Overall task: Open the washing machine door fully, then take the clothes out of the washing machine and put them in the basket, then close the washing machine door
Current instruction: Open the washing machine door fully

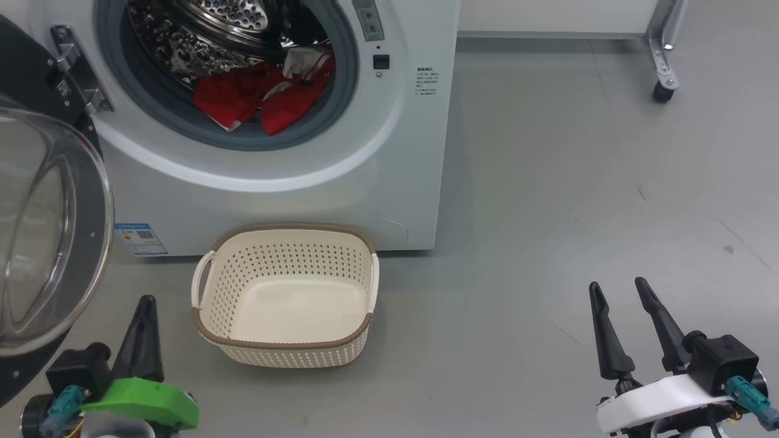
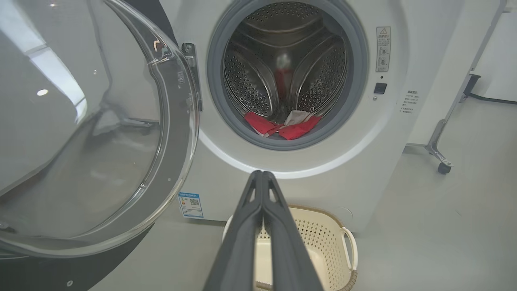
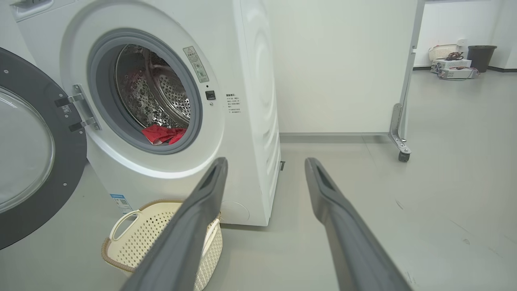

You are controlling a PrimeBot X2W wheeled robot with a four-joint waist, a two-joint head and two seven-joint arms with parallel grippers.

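Head view shows the red clothes [image 1: 261,100] lying low at the front of the steel drum [image 1: 231,18] inside the washing machine [image 1: 377,182], partly over the grey gasket [image 1: 348,79]. The washing machine door [image 1: 36,243] stands swung wide at the left. The basket [image 1: 286,356] sits empty on the floor, just before the machine. The left gripper [image 1: 145,304] has its fingers pressed together on nothing. The right gripper [image 1: 618,287] has its fingers spread apart and is also empty. I judge the fabric soft, light and limp. It will sag and may catch on the gasket. A raised fold near the front edge seems the best place to pinch.
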